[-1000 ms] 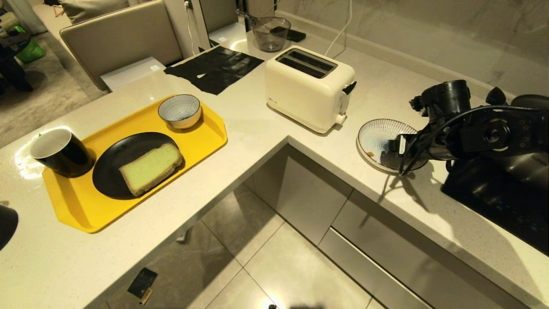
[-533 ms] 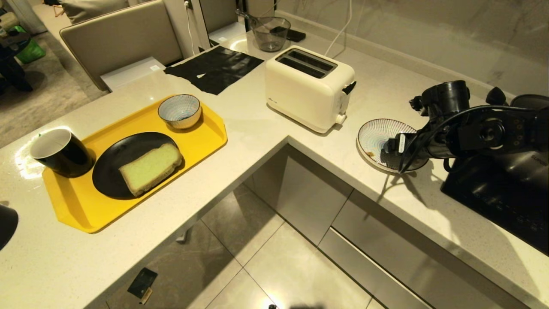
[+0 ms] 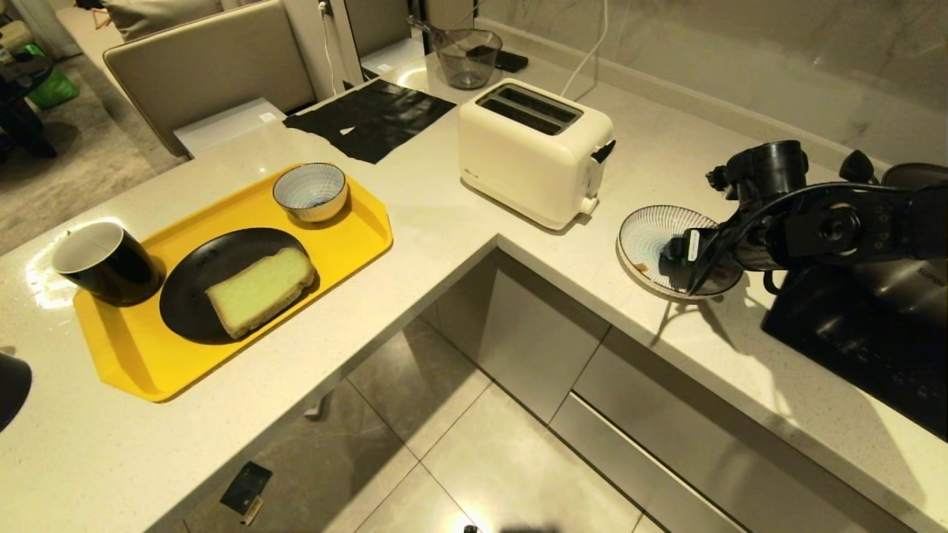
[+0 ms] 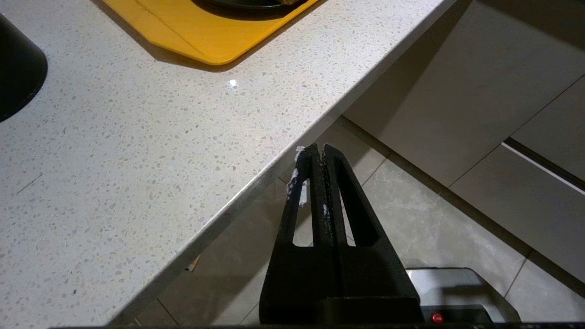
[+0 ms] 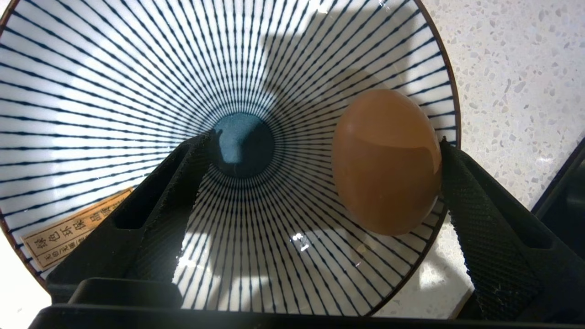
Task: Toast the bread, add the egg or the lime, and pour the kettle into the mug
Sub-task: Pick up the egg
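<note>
I have the right end effector (image 5: 320,183) wide open around the egg (image 5: 386,160) in the striped plate (image 5: 114,68), so I should centre it and close gently.

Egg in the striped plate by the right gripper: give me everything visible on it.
The egg is smooth, light brown and whole, with no visible cracks. It lies in the blue-and-white striped plate, off the dark centre and near the rim. The right gripper is open around it: one finger is right beside the shell, contact unclear; the other stands clear.
</note>
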Robot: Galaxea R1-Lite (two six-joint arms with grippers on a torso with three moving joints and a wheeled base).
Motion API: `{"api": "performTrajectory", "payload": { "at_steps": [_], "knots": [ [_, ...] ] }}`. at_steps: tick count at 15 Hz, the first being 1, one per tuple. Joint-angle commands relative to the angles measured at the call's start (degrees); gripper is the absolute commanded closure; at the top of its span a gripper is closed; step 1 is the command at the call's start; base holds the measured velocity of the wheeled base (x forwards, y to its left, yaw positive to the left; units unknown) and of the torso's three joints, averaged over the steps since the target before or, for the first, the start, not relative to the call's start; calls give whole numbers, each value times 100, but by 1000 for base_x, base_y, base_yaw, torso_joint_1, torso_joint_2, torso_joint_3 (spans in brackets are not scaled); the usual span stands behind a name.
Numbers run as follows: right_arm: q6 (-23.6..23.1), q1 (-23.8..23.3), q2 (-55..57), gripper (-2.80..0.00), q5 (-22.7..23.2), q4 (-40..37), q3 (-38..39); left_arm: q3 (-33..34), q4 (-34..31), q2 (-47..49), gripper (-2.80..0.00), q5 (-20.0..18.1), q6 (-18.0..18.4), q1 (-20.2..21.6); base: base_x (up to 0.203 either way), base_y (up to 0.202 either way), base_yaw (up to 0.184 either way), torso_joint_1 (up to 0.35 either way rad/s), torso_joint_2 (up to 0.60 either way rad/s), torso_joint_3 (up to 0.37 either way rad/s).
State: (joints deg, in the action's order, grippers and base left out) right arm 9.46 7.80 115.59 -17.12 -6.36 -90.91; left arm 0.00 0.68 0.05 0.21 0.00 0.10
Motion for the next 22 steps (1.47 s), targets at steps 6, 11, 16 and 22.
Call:
{"api": "performTrajectory", "payload": {
  "at_steps": [6,11,16,22],
  "knots": [
    [-50,2,52,-280,-2,-5,-6,0,2,4,0,6,0,5,0,0,0,0,0,0],
    [-50,2,25,-280,-11,-5,-15,0,2,4,0,6,0,8,0,0,0,0,0,0],
    [-86,-94,34,0,-11,-5,-7,0,2,4,0,6,0,-1,0,0,0,0,0,0],
    [-111,-103,17,0,-11,-5,-6,0,2,4,0,6,0,-1,0,0,0,0,0,0]
  ]
}}
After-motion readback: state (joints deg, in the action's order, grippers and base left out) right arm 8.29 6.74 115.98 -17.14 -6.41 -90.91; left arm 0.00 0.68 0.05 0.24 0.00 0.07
